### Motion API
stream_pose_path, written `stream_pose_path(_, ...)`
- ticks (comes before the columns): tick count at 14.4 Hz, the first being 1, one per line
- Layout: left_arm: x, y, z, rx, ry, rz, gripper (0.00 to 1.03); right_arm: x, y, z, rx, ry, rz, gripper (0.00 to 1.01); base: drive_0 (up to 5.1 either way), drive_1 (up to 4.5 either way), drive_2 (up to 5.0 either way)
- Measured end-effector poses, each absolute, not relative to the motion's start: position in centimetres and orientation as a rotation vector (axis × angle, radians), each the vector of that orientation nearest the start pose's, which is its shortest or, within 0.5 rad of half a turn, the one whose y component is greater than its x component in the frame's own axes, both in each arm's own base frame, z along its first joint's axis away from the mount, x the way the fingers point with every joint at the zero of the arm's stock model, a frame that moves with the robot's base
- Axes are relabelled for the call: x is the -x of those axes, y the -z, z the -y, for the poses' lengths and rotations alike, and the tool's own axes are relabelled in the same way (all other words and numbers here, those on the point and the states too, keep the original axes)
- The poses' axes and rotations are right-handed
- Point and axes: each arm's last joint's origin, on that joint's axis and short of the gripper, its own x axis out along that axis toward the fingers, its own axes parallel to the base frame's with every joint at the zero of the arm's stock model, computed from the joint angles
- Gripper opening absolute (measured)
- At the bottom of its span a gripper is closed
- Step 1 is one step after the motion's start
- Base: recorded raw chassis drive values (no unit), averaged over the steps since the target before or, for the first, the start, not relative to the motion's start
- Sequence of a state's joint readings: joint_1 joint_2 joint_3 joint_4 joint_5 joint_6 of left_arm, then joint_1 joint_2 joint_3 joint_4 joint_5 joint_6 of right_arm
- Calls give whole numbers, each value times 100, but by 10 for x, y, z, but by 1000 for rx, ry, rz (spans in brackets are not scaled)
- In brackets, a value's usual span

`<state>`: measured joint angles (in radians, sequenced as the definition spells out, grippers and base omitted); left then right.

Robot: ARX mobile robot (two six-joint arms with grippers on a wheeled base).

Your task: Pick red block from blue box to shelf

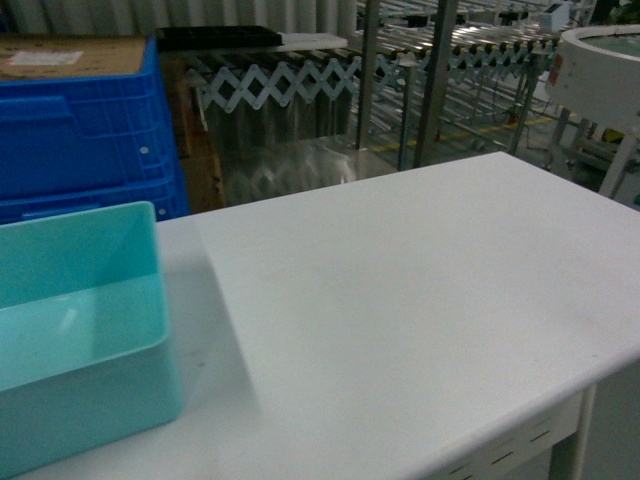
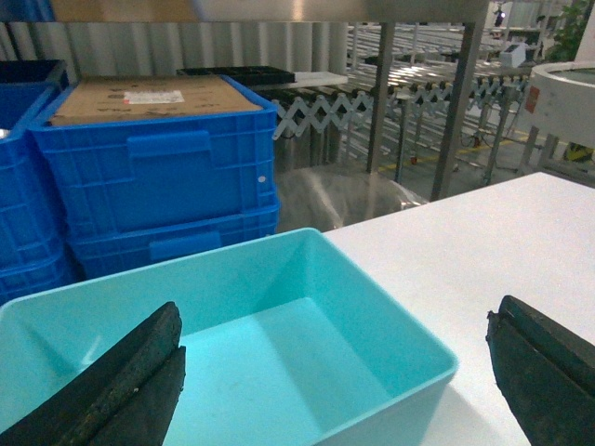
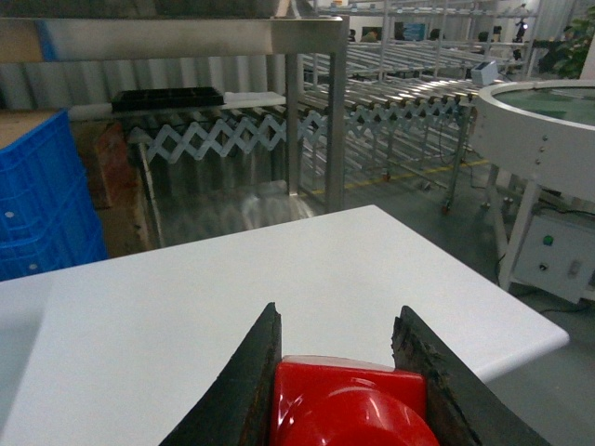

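Observation:
In the right wrist view the red block, glossy with a round stud, sits clamped between my right gripper's two dark fingers, held above the white table. The light turquoise blue box stands at the table's left end; its inside looks bare. My left gripper hangs open over the box, one finger over its floor, the other past its right wall. The steel shelf with shiny posts rises beyond the table's far edge. Neither gripper shows in the head view.
Dark blue ribbed crates with a cardboard sheet on top are stacked behind the box. A scissor-frame roller conveyor runs behind the shelf posts. A round white machine stands to the right, off the table's edge.

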<state>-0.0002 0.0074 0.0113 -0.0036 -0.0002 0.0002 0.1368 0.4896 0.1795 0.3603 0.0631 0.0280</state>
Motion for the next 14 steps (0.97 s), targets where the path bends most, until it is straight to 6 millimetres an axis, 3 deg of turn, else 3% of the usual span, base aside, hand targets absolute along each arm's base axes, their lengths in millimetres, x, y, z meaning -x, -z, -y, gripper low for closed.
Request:
stream_pose_path(7, -97, -166, 0, 0, -1, -2, 98, -134, -215, -17, -33, -74, 49, 28, 223, -269, -437)
stream_pose_path(14, -97, -166, 0, 0, 0, 0, 98, -134, -214, -17, -33, -71, 46, 28, -144, -144, -144)
